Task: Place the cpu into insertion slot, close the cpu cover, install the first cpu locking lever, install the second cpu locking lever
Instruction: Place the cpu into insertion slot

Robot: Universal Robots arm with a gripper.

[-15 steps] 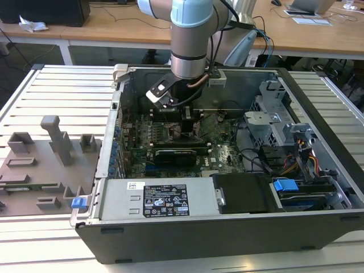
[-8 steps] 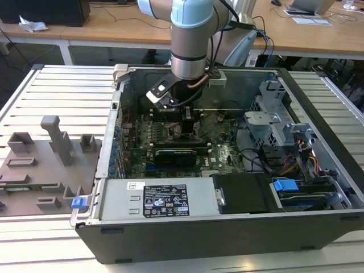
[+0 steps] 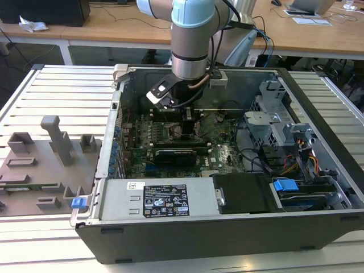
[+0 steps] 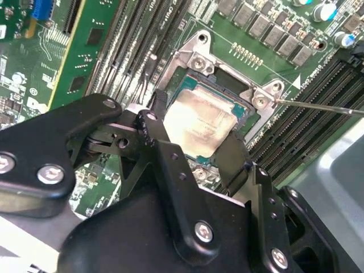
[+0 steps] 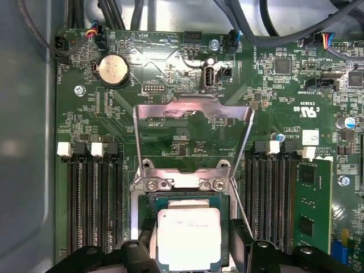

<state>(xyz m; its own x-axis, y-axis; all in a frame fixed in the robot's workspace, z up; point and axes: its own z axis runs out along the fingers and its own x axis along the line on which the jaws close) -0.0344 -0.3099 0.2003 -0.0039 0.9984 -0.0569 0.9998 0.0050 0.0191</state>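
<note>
One slatted metal counter (image 3: 51, 85) carries everything: an open computer case (image 3: 227, 233) lying on its side, with a grey fixture plate (image 3: 45, 159) at nine o'clock of it in the exterior view. From twelve o'clock the single arm (image 3: 190, 45) hangs almost plumb into the case, its claw (image 3: 187, 119) low over the green motherboard (image 5: 114, 108).

Room is tight. There are case walls all round and cables (image 3: 287, 165) toward three o'clock. Banks of long black memory slots (image 5: 94, 199) run along both flanks of the socket, and the claw's opening axis runs from one bank to the other.

The cpu cover (image 5: 170, 109) stands swung up and open, hinged on the socket edge nearest the coin battery (image 5: 112, 69), and bare board shows through its square window. Just past that hinge sits the insertion slot (image 5: 187, 198). The cpu (image 5: 189, 239) lies flat and square within the slot's rim, silver top up. It looks seated, though I would not swear to it.

In the second wrist view the claw (image 4: 199, 128) straddles the chip directly from above, so the chip lies dead centre beneath it with no offset either way. Whether it grips the cpu or has let go I cannot tell. One thin locking lever (image 4: 318, 106) juts free past a socket corner, unlatched.
</note>
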